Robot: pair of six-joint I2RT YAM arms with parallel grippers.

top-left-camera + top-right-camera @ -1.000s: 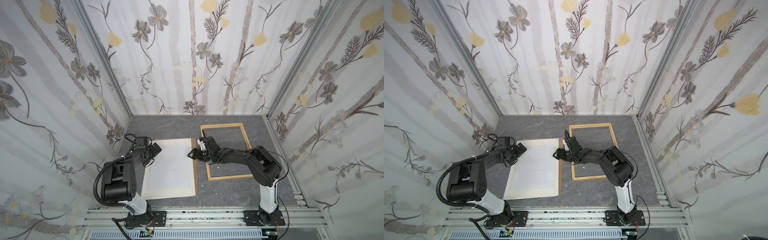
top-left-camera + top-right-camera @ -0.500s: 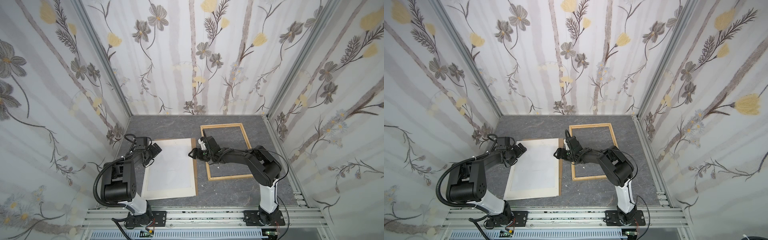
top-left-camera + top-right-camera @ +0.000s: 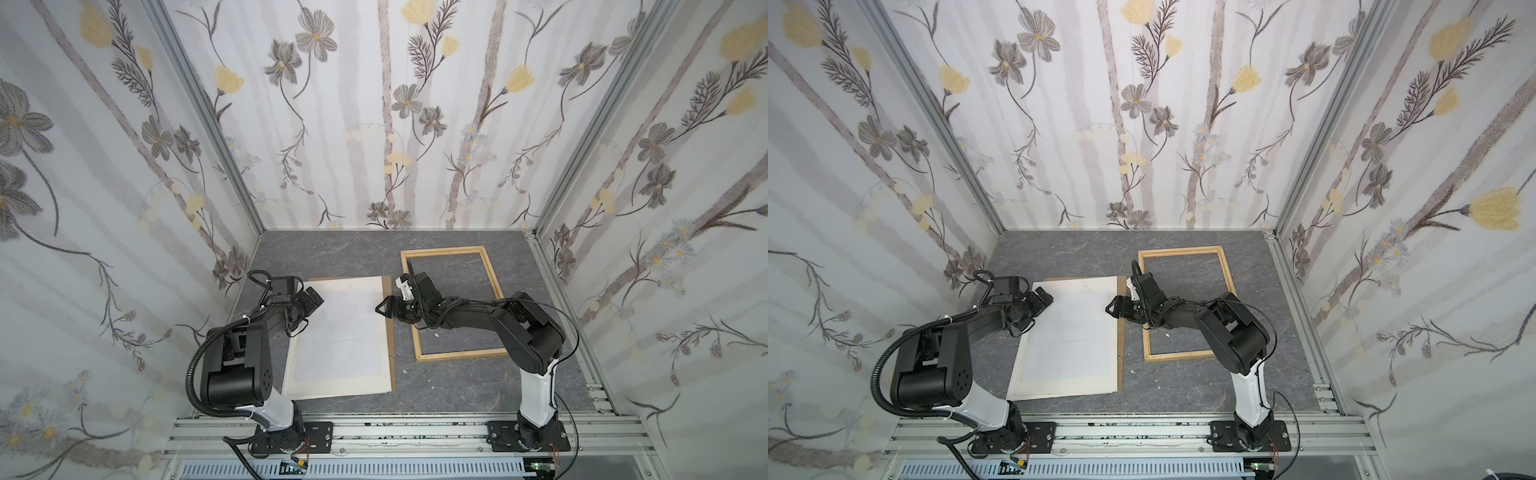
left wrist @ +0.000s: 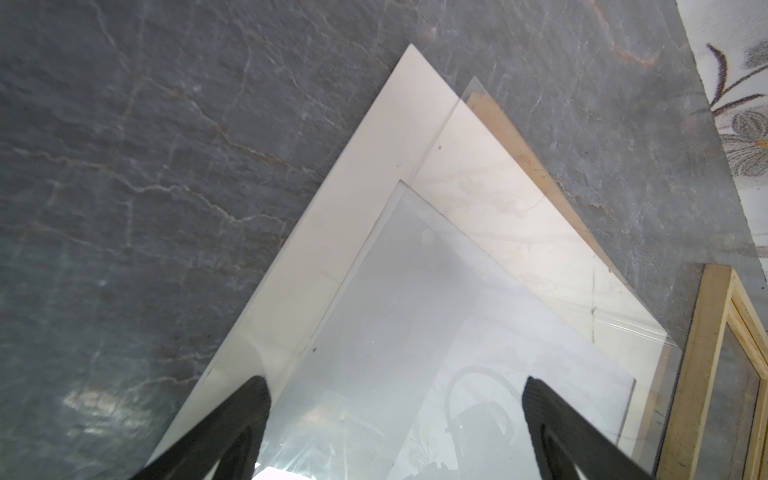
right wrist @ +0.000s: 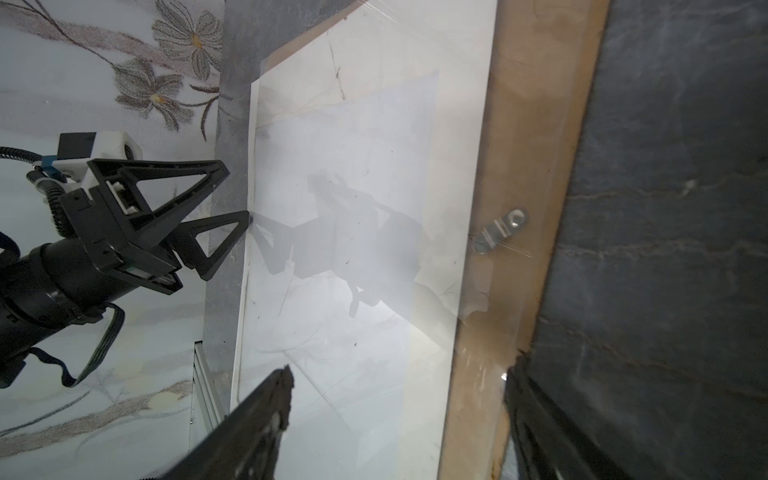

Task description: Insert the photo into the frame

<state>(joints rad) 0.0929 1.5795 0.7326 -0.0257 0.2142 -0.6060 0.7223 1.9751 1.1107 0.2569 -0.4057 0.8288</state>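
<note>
Nearest the front rail (image 3: pixel 374 432), the photo (image 3: pixel 340 332) is seen lying flat on the bench (image 3: pixel 457 395), plain cream side up, on the left half in both top views. It is stacked on a brown backing panel (image 3: pixel 390 324), of which only a narrow strip is exposed along the edge facing the frame. In the left wrist view a clear sheet (image 4: pixel 519 216) appears to be laid over it, slightly askew.

Further in, the left hand (image 3: pixel 313 299) is held spread wide at the sheet's outer edge. One fingertip (image 5: pixel 241 217) is touching or almost touching that edge, and nothing is grasped. Opposite it, the right hand (image 3: pixel 379 309) is poised low over the inner edge and the panel strip, likewise released and empty.

Beyond, the frame (image 3: pixel 457 354) is set flat and unfilled just beside the stack, short of the back wall (image 3: pixel 395 124).

Against the pictures of the last second, no shift of sheet or hands is noticed. From this it is judged that no lift is begun: the photo is not yet gripped, and the whole transfer into the frame remains to be done.
</note>
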